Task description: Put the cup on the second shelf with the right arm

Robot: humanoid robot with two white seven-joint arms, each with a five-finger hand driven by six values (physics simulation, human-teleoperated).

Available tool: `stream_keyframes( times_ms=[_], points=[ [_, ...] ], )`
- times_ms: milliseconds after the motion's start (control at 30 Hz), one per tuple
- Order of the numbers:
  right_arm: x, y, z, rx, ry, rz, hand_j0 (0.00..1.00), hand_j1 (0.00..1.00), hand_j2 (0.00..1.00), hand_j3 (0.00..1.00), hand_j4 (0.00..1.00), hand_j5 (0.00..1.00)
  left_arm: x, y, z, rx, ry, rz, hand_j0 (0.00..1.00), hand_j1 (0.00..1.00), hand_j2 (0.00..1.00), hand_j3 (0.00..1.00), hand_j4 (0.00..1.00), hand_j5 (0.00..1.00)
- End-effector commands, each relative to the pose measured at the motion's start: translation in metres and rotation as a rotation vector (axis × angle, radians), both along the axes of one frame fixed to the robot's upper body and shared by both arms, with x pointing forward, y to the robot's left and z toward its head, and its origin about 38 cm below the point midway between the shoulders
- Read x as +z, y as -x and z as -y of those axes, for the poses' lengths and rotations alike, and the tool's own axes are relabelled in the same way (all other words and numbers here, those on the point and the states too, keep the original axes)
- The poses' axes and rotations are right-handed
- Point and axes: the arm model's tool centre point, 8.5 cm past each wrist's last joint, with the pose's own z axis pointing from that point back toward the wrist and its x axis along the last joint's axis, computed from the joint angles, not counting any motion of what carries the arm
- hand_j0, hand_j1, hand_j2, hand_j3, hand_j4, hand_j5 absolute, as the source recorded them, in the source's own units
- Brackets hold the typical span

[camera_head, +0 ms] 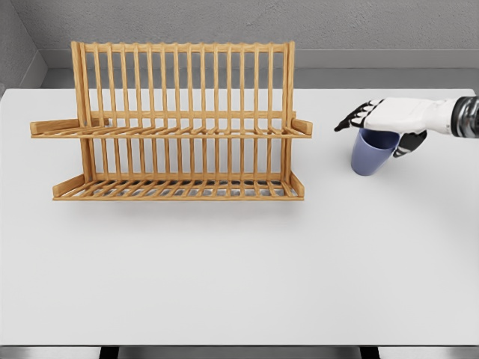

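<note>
At the right of the frame, the right hand point(383, 123) is open around the rim of the blue cup point(372, 152), right of the wooden rack point(179, 120); the cup looks light, rigid, smooth-walled and likely slippery, so a rim-and-wall pinch seems best.

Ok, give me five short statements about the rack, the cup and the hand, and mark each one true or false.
1. The wooden rack has two slatted shelves, one above the other. True.
2. The blue cup sits on the rack's upper shelf. False: it is to the right of the rack, apart from it, over the white table.
3. The right hand is at the cup's rim. True.
4. The cup is tipped, not upright. True: its top leans right.
5. A plate stands between the rack's slats. False: both shelves hold nothing.
</note>
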Motion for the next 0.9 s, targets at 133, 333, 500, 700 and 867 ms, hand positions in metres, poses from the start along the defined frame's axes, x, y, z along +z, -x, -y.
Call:
stream_keyframes(
  times_ms=[133,333,500,700,867],
  points=[
    [0.0001,-0.0006,-0.0031,0.004,-0.007,0.0,0.89,0.89,0.89,0.89,0.89,0.89,0.0,0.0002,-0.0001,0.0,0.0,-0.001,1.0,1.0,1.0,1.0,1.0,1.0],
    [-0.0003,-0.0008,-0.0023,0.001,-0.007,-0.002,0.7,0.7,0.7,0.7,0.7,0.7,0.0,0.0002,-0.0001,0.0,0.0,-0.001,1.0,1.0,1.0,1.0,1.0,1.0],
    [0.0006,-0.0014,-0.0014,-0.002,-0.009,0.0,0.7,0.7,0.7,0.7,0.7,0.7,0.0,0.0002,-0.0001,0.0,0.0,-0.001,1.0,1.0,1.0,1.0,1.0,1.0],
    [0.0003,-0.0012,-0.003,0.002,-0.008,0.0,0.64,0.64,0.64,0.64,0.64,0.64,0.0,0.0002,-0.0001,0.0,0.0,-0.001,1.0,1.0,1.0,1.0,1.0,1.0],
    [0.0084,-0.0029,-0.0033,0.001,-0.021,0.017,0.65,0.65,0.65,0.65,0.65,0.65,0.0,0.0002,-0.0001,0.0,0.0,-0.001,1.0,1.0,1.0,1.0,1.0,1.0]
  ],
)
